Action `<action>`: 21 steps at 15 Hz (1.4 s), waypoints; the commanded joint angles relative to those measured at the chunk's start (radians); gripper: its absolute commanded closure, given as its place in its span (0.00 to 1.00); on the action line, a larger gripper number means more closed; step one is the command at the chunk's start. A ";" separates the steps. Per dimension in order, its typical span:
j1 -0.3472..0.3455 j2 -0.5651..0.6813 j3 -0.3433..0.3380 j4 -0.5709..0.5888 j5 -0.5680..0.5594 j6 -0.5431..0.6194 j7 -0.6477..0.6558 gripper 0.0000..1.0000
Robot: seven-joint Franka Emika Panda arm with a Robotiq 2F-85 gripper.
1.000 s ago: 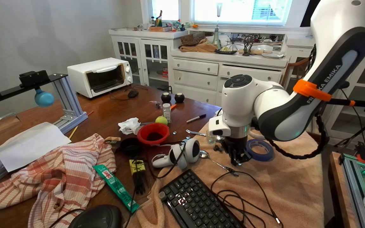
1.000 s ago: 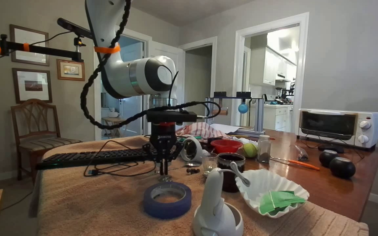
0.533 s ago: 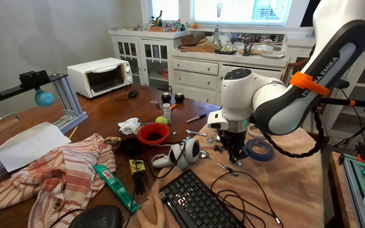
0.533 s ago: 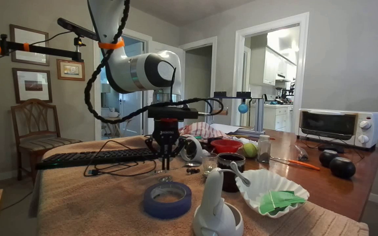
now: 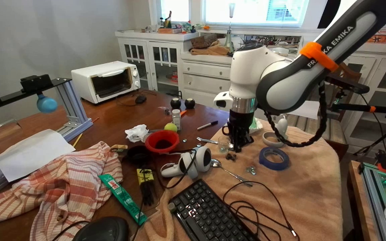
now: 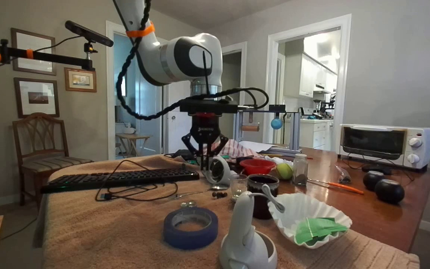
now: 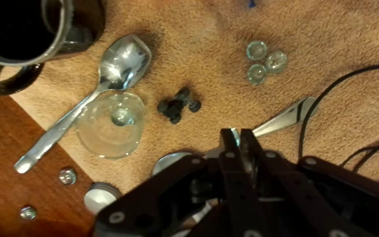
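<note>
Towel (image 7: 209, 69) spreads below the gripper (image 7: 237, 135). Tape (image 5: 275, 166) sits right of it in an exterior view. Wrist view, relative to it: mug (image 7: 89, 28) well up-left, glass (image 7: 109, 135) nearer on the left, spoon (image 7: 280, 121) running beneath, black bits (image 7: 175, 107) up-left and near, three loose marbles (image 7: 275, 62) up-right, touching each other. Gripper's clenched on what looks like another marble (image 7: 235, 136), just a glassy sliver showing, held above the towel.

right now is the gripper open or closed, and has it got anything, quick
Gripper: closed, holding what looks like a clear glass marble.
</note>
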 commanded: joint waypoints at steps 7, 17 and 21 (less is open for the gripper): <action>-0.006 0.054 -0.068 0.139 -0.010 -0.006 0.184 0.98; -0.002 0.174 -0.081 0.202 -0.061 0.070 0.292 0.98; 0.006 0.195 -0.094 0.214 -0.115 0.081 0.344 0.65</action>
